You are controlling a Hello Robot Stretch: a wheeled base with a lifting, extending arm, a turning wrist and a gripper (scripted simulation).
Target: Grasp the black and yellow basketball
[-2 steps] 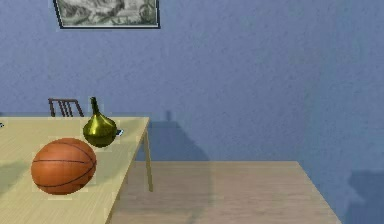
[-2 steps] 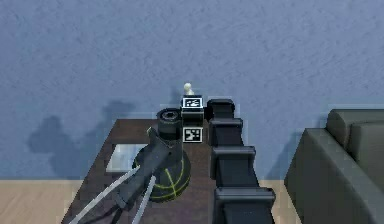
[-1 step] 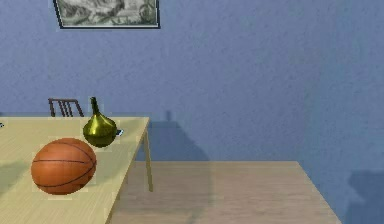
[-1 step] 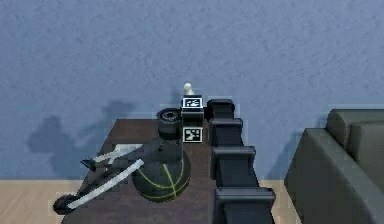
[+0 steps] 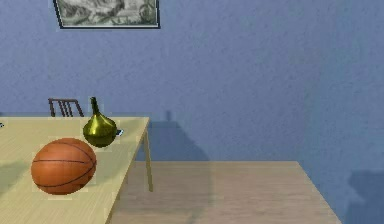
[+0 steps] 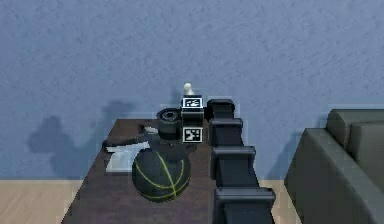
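Note:
A black ball with yellow lines, the basketball, rests on a dark wooden table in the arm side view. My arm reaches out over the table just to the ball's right. Two white marker squares stand at its far end. The gripper lies left of them, beyond the ball and over the tabletop. I cannot tell whether it holds anything. In the forward view, an orange basketball sits on a light wooden table.
An olive vase stands near the light table's far corner, with a chair back behind it and a framed picture on the blue wall. On the dark table lie a flat pale object and a small white figure. A dark sofa stands at the right.

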